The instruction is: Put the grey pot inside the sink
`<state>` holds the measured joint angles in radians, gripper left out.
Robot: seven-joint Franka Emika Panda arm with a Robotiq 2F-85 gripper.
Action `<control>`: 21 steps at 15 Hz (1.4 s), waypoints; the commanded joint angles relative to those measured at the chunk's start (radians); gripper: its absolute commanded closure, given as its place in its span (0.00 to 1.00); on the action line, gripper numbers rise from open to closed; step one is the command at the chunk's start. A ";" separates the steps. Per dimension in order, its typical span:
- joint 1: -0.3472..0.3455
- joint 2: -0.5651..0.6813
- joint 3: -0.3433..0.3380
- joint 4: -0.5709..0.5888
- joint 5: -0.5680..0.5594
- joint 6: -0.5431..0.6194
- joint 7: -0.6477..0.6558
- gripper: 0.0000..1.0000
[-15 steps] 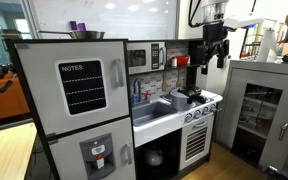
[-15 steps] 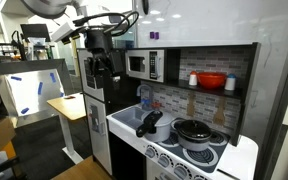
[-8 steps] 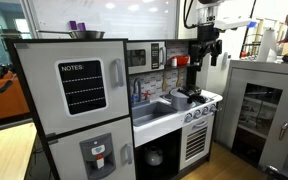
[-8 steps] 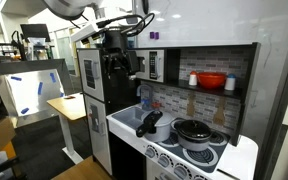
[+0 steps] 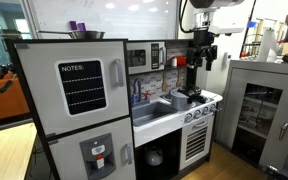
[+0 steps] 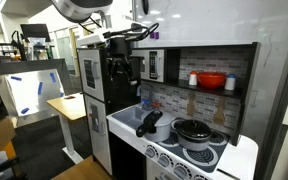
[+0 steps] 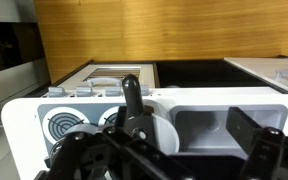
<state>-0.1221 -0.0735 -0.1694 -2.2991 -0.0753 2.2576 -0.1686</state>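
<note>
The grey pot (image 6: 192, 130) with its lid stands on the stove at the end of the toy kitchen counter; it also shows in an exterior view (image 5: 189, 96). The sink (image 6: 127, 122) is the basin beside the stove, seen too in an exterior view (image 5: 152, 108) and in the wrist view (image 7: 209, 120). My gripper (image 5: 201, 63) hangs open and empty well above the counter, also seen in an exterior view (image 6: 121, 86). In the wrist view its fingers (image 7: 174, 150) are spread wide over the sink and stove. The lidded pot is not clearly seen there.
A light grey pot with a black handle (image 6: 149, 122) stands between sink and stove, also in the wrist view (image 7: 131, 100). A faucet (image 6: 141, 97), microwave (image 6: 142, 66) and a shelf with a red bowl (image 6: 211, 80) line the back. A toy fridge (image 5: 79, 110) stands beside the sink.
My gripper has moved sideways a little way over the counter. Nothing on the counter has moved.
</note>
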 commanded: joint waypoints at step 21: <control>-0.083 0.280 -0.016 0.101 0.032 0.153 -0.166 0.00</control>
<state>-0.1949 0.1655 -0.1988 -2.2276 -0.0261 2.3999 -0.3169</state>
